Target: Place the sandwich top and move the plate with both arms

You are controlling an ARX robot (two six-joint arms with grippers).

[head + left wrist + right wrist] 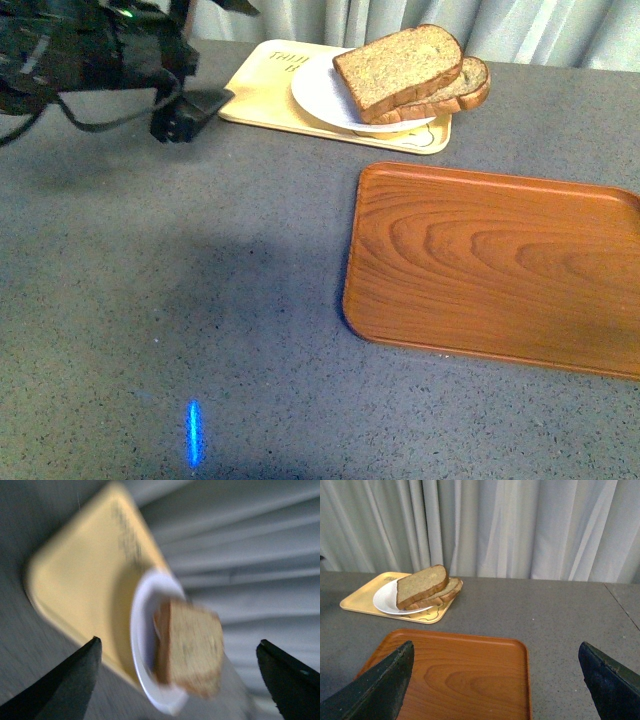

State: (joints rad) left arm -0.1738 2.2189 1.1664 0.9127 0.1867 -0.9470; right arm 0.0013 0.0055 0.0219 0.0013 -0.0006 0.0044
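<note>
Nearest you, the right pincer (496, 647) hangs over the near edge of the wooden tray (455, 675), fingers spread wide and holding nothing, and it is well apart from the food. Beyond the wooden tray, across a strip of grey surface (150, 300), the left pincer (178, 641) sits just beside the left end of the yellow tray (262, 100). It too is wide open and empty, and it faces the plate (318, 95), though its own view is blurred. The top (400, 65) lies on that plate, which rests on the right part of the yellow tray, so I judge the placing done and the two-arm move as the step in hand. For that you need one pincer on each side of the plate's rim. The left is near, while the right must first cross the wooden tray — probably the landing place, though the task does not say. The top is a thick, squarish slice, speckled tan-brown with a darker crust. It sits tilted, one edge down on the plate and the rest propped on a lower slice (470, 85) that pokes out past the rim. I see no filling. Lift evenly — a leaning slice may well slide. A pale curtain (520, 525) hangs behind.
</note>
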